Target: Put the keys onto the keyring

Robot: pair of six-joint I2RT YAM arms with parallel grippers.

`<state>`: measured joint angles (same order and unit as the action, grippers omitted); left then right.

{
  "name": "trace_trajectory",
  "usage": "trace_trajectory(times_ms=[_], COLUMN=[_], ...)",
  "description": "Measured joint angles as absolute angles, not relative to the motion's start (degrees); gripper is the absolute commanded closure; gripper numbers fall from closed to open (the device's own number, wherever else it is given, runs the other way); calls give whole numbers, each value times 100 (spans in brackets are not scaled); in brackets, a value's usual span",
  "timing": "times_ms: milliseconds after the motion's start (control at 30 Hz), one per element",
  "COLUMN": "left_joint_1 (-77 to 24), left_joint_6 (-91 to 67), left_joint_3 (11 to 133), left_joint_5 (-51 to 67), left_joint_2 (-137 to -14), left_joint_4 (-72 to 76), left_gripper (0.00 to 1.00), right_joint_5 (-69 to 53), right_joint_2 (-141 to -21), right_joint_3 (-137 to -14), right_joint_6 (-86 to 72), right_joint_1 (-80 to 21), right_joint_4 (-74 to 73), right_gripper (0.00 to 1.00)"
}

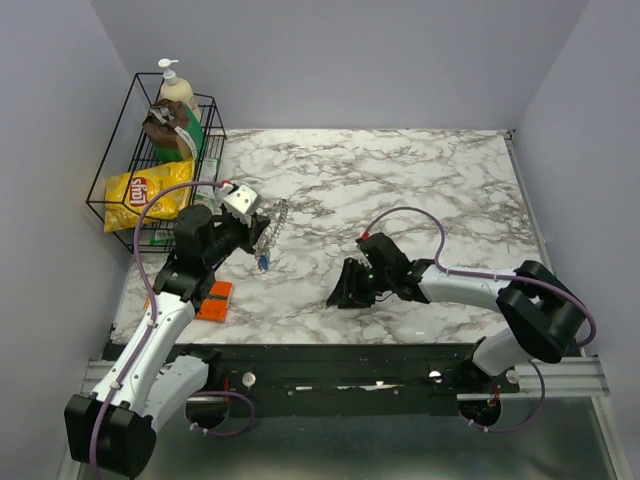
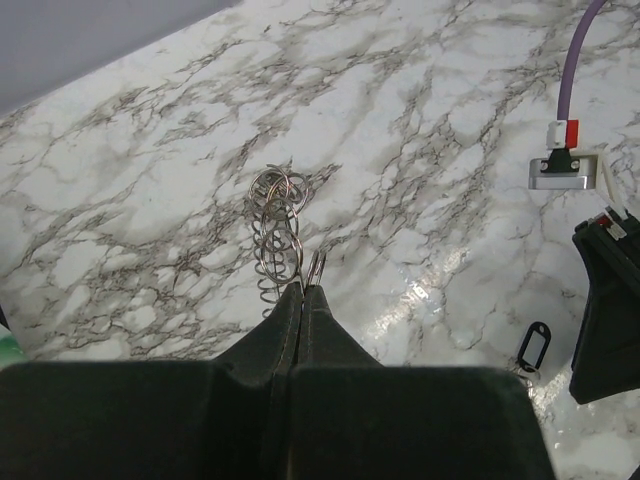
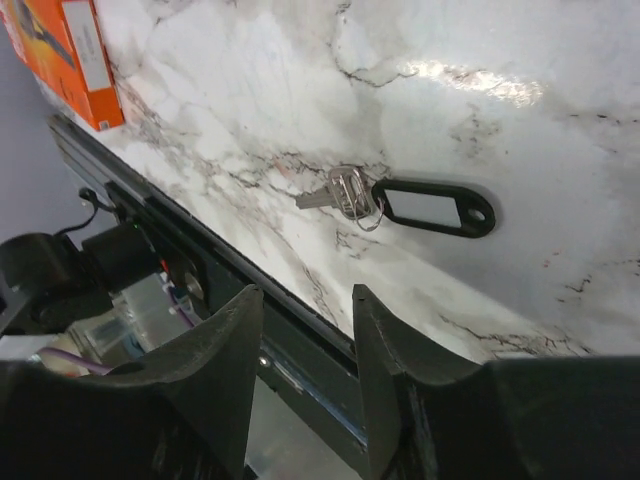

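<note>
Left wrist view: the keyring [image 2: 278, 235], a stack of thin silver loops, juts just ahead of the left gripper [image 2: 302, 292], whose fingers are pressed together on its wire. Ahead of the right gripper [image 3: 307, 300], jaws standing apart, a silver key [image 3: 335, 190] lies on the marble table [image 3: 520, 60] (joined to a black tag [image 3: 432, 207]). An orange box [image 3: 70, 50] sits farther off to its left.

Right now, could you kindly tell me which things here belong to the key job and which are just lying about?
Job: keyring, pinched in the shut left tool; key with black tag, lying on the marble table ahead of the open right tool.
Lying about: orange box; wire basket; yellow crisp bag; pump bottle.
</note>
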<state>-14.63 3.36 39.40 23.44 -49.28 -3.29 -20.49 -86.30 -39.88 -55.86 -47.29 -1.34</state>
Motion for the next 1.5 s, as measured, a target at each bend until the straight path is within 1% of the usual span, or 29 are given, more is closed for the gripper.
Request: trace_trajectory(times_ms=[133,333,367,400,467,667,733,800,833,1000,1033,1100,1200,1233,1267,1500], left_joint_1=[-1463,-1463,-1463,-1463,-1463,-1461,-1461,-1461,-1461,-1461,-1461,-1461,-1461,-1461,-1461,-1461], left_joint_6=[333,336,336,336,336,336,336,336,338,338,338,338,338,338,340,351], left_joint_3=[3881,3874,3874,3874,3870,3846,3844,3844,3844,3844,3844,3844,3844,3841,3841,3800], left_joint_5=[2368,2412,2414,2421,2432,2475,2491,2508,2515,2539,2547,2561,2576,2578,2580,2600], left_joint_2=[-4899,-4873,-4866,-4862,-4840,-4799,-4790,-4788,-4788,-4788,-4788,-4788,-4788,-4788,-4788,-4788], left_joint_4=[-263,-215,-211,-202,-174,-137,-134,-134,-134,-132,-132,-132,-132,-132,-132,-134], left_gripper=[100,100,100,100,100,100,100,100,100,100,100,100,100,100,100,100], right_joint_5=[-1970,-1824,-1793,-1769,-1737,-1715,-1697,-1623,-1577,-1365,-1330,-1273,-1205,-1173,-1151,-895], right_joint_2=[-8938,-9120,-9126,-9137,-9207,-9445,-9496,-9509,-9509,-9513,-9526,-9570,-9649,-9668,-9675,-9616], right_joint_3=[-3750,-3645,-3645,-3645,-3647,-3715,-3743,-3754,-3754,-3765,-3780,-3833,-3911,-3929,-3935,-3933], right_joint_6=[-6014,-6324,-6346,-6361,-6396,-6521,-6556,-6558,-6573,-6602,-6602,-6598,-6593,-6587,-6584,-6399], right_joint_1=[-4729,-4729,-4729,-4729,-4729,-4727,-4727,-4727,-4727,-4724,-4724,-4724,-4724,-4724,-4724,-4724], right_joint_4=[392,620,655,687,777,965,1013,1024,1024,1022,1022,1024,1028,1028,1035,1057], right_gripper=[51,52,57,58,64,66,71,72,76,78,82,83,94,95,100,100])
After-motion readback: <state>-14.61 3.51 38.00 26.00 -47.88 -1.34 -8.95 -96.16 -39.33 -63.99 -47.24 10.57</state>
